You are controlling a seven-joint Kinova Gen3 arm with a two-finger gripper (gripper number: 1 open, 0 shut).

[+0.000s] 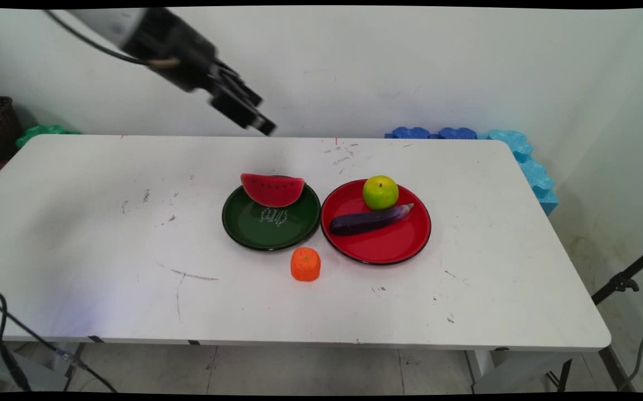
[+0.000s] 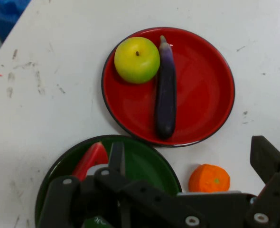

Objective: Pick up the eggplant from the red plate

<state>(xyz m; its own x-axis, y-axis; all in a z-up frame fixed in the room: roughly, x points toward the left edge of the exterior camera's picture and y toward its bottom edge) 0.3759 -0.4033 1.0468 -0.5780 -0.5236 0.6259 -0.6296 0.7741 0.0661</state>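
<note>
Overhead, the open, empty tool (image 1: 254,114) hangs above the green plate's (image 1: 254,231) far rim.

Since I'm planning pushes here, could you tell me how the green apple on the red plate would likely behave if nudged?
The green apple looks round and smooth, so it would probably roll. The eggplant lying beside it may block it that way. The red plate has a raised rim that might contain it.

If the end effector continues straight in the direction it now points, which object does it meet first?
Probably the round dark green plate carrying the red watermelon slice. The black two-finger end effector, fingers open, points down-right from above the table's far edge, and the hand view shows that plate nearest. Depth is uncertain.
</note>
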